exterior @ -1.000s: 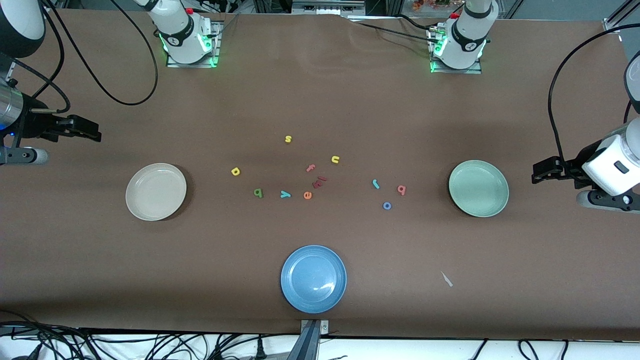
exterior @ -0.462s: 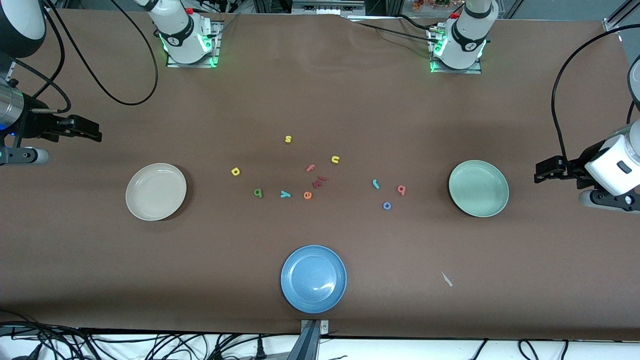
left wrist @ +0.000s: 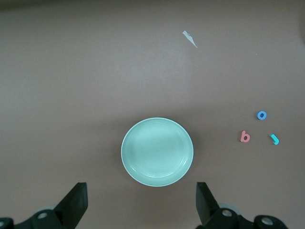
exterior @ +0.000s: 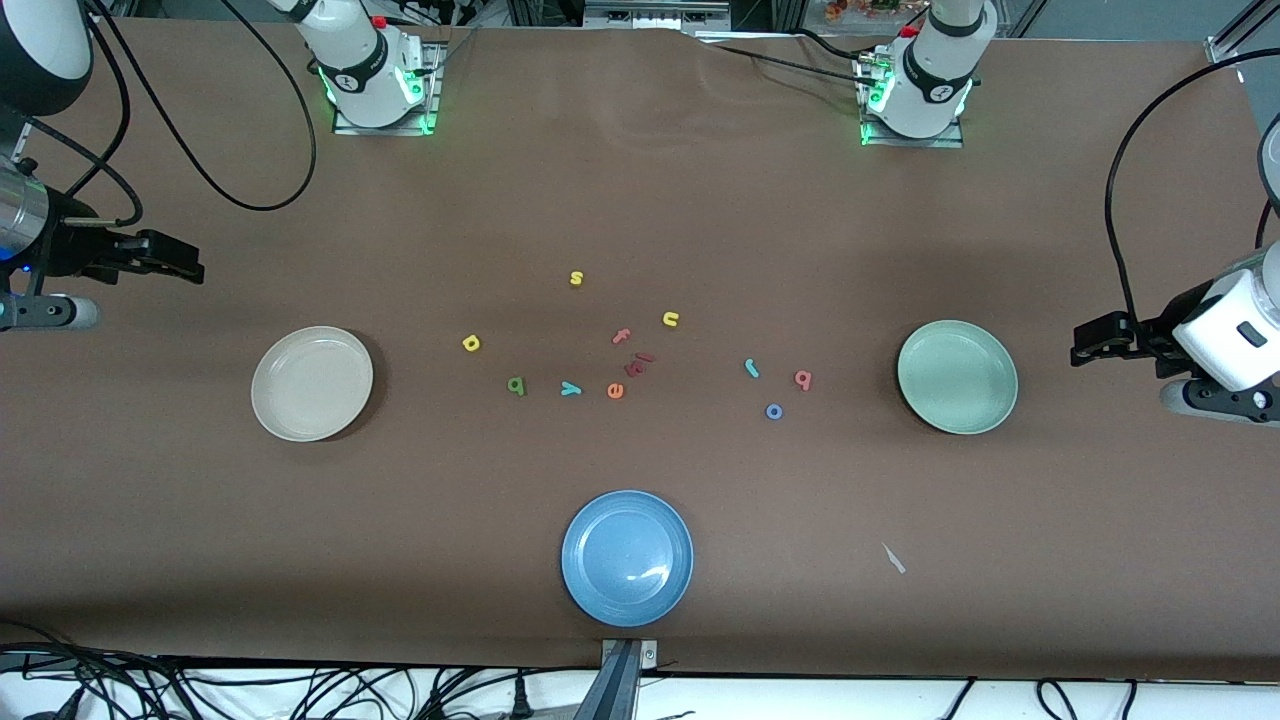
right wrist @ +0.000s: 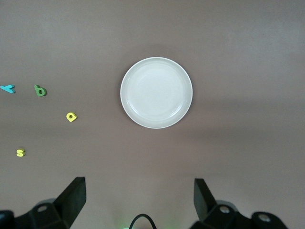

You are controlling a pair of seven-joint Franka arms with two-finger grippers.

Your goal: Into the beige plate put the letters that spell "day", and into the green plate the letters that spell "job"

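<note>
front view: both arms are being cut off by the frame edges. the left gripper [exterior: 1080, 343], jaws wide and holding nothing, is being kept over the desk [exterior: 640, 200] beside the green plate [exterior: 957, 377]; the right gripper [exterior: 195, 268], equally wide, near the beige plate [exterior: 311, 383]. the d [exterior: 471, 343], a [exterior: 516, 384] and y [exterior: 570, 388] are lying mid-desk, the j [exterior: 751, 368], o [exterior: 773, 411] and b [exterior: 802, 378] toward the green plate. in the right wrist view the y is being clipped at the edge, and j, o, b are shown only in the left wrist view.

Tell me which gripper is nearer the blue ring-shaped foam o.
Left. The left gripper hangs past the pale green round plate beside the o; the right gripper is past the beige round plate.
</note>
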